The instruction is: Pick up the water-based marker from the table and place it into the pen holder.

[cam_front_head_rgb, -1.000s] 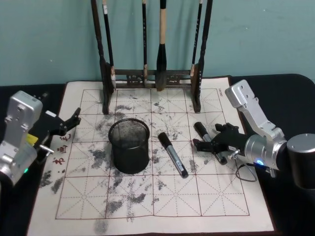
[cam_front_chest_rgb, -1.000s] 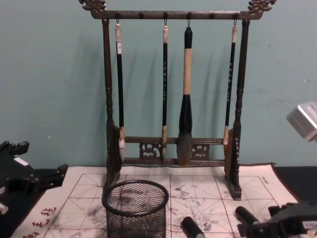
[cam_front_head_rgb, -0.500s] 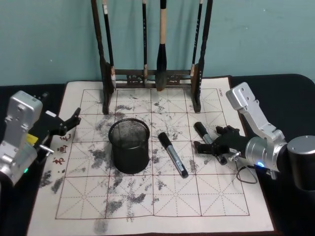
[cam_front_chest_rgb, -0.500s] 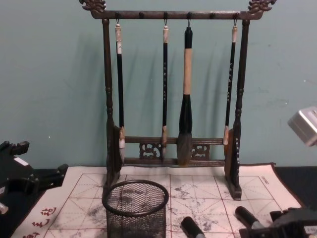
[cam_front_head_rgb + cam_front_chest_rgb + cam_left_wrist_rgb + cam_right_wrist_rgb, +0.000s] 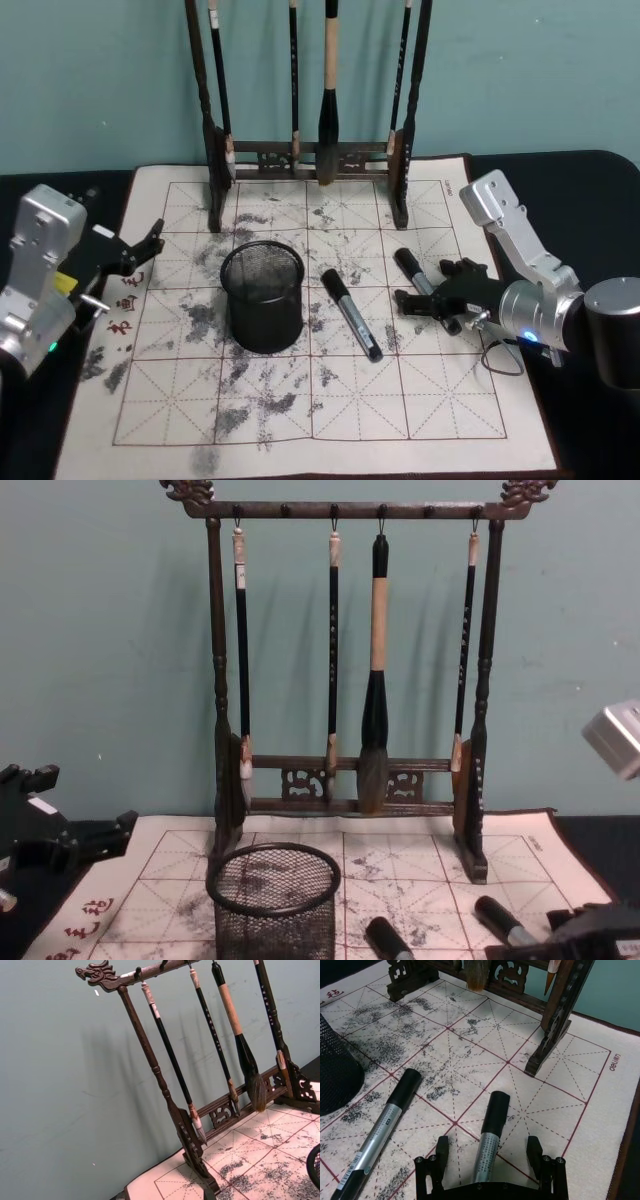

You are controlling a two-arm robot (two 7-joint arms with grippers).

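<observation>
Both markers (image 5: 350,313) (image 5: 408,263) lie outside the pen holder (image 5: 265,318), one between the right gripper's (image 5: 488,1145) spread jaws; left gripper (image 5: 145,252) parked, jaws spread.

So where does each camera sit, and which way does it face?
Head view: high up, looking down at the mat; left gripper at its left edge, right gripper astride a marker.
Chest view: lower, looking across at the brush rack; both grippers low at the sides.
Left wrist view: on the left arm, facing the rack and wall.
Right wrist view: on the right arm, looking along its open fingers at that marker.
Shared: all four show the rack; head and right wrist also the pen holder and second marker.
</observation>
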